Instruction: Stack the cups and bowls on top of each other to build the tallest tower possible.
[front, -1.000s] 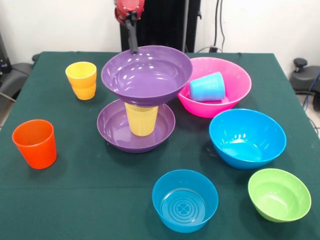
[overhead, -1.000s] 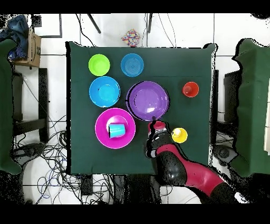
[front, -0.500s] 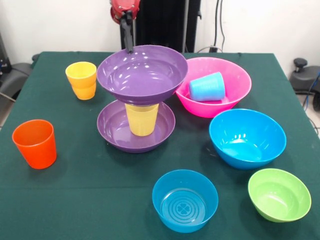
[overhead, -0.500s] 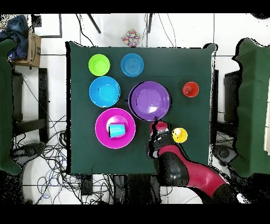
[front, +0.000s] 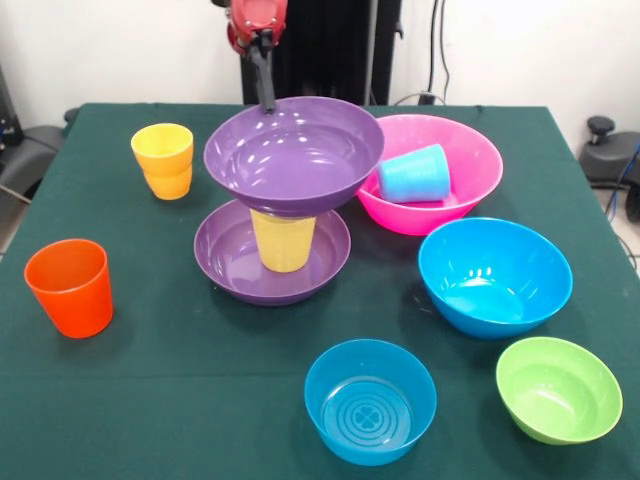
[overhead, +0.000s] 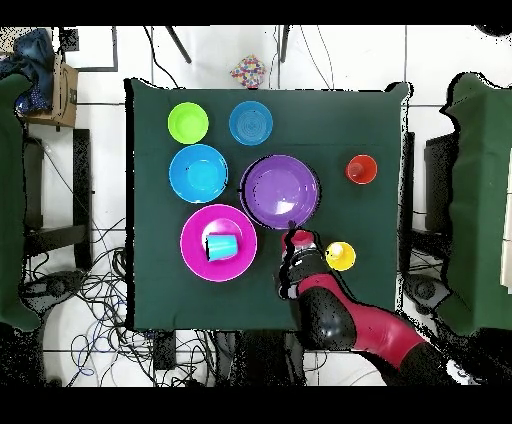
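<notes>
My gripper (front: 266, 95) comes down from above and is shut on the far rim of the upper purple bowl (front: 295, 155). That bowl sits, slightly tilted, over a pale yellow cup (front: 283, 240), which stands upright in the lower purple bowl (front: 230, 262). In the overhead view the gripper (overhead: 292, 228) meets the purple bowl (overhead: 281, 190) at its edge nearest the robot. Whether the bowl rests fully on the cup I cannot tell.
Two nested amber cups (front: 164, 160) and an orange cup (front: 70, 287) stand left of the stack. On the right, a pink bowl (front: 470, 150) holds a light blue cup (front: 413, 174) on its side. In front are a big blue bowl (front: 495, 275), a small blue bowl (front: 370, 400) and a green bowl (front: 558, 388).
The gripper and the upper purple bowl swung left in the front view, then back right and a little lower. Everything else kept its place.
</notes>
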